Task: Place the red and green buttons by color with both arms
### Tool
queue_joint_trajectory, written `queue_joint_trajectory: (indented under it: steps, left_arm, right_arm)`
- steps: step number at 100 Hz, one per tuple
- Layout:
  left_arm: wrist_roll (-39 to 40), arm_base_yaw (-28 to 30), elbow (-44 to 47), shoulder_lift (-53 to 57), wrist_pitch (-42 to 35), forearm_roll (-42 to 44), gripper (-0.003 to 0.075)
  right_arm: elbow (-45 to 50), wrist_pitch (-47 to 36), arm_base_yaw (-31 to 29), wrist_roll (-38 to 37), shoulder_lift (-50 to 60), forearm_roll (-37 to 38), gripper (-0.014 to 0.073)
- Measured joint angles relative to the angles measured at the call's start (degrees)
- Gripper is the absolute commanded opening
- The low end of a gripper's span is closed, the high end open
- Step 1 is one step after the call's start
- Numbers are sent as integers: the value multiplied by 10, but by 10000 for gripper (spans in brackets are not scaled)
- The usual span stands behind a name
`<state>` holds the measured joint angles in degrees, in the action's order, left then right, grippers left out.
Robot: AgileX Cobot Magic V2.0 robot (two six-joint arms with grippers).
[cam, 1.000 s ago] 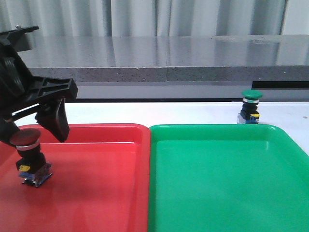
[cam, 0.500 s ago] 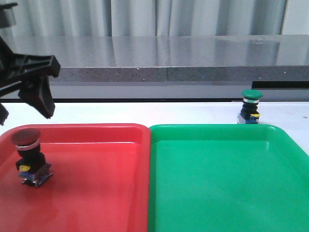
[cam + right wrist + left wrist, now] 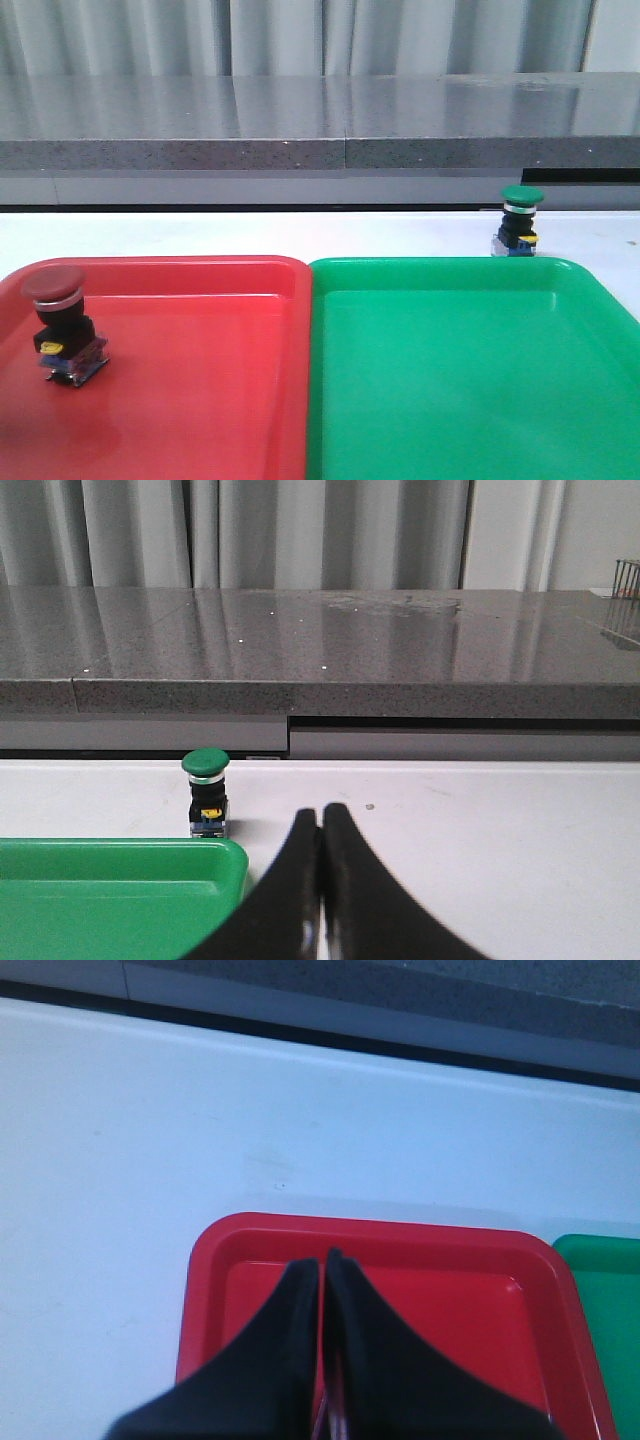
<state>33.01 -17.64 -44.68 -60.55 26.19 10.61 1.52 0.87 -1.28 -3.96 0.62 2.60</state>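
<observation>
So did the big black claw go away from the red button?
Yes. It hung right over the red button in the red tray, then rose up and off to the left. Now the front view shows none of it; the button stands alone.

red tray (image 3: 200, 400): on table, left, touching green tray
green tray (image 3: 470, 380): right
table (image 3: 300, 232): white
ledge (image 3: 320, 125): grey stone, behind table
curtain (image 3: 300, 35): grey, pleated

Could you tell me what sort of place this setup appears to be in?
Probably a lab or test bench: a white table holding a red tray and green tray, a grey stone-like counter, and curtains behind.
</observation>
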Motion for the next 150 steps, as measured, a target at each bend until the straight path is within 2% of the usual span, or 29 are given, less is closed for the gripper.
queue_joint_trajectory:
  steps: [48, 93, 113, 120, 131, 142, 150]
  left_arm:
    - [0, 0, 113, 190, -8, 23, -20]
    - [-1, 0, 200, 340, -24, 124, -20]
    - [-5, 10, 242, 380, -48, 131, -20]
    - [-31, 29, 259, 401, -61, 120, -20]
    - [-120, 77, 284, 442, -90, 76, -20]
    - [-222, 136, 314, 487, -122, 0, -20]
    - [-262, 173, 336, 517, -142, -34, -20]
  right_arm:
    - [0, 0, 0, 0, 0, 0, -64]
    - [0, 0, 0, 0, 0, 0, -64]
    - [0, 0, 0, 0, 0, 0, -64]
    - [0, 0, 0, 0, 0, 0, -64]
    - [0, 0, 0, 0, 0, 0, -64]
    - [0, 0, 0, 0, 0, 0, -64]
    - [0, 0, 0, 0, 0, 0, -64]
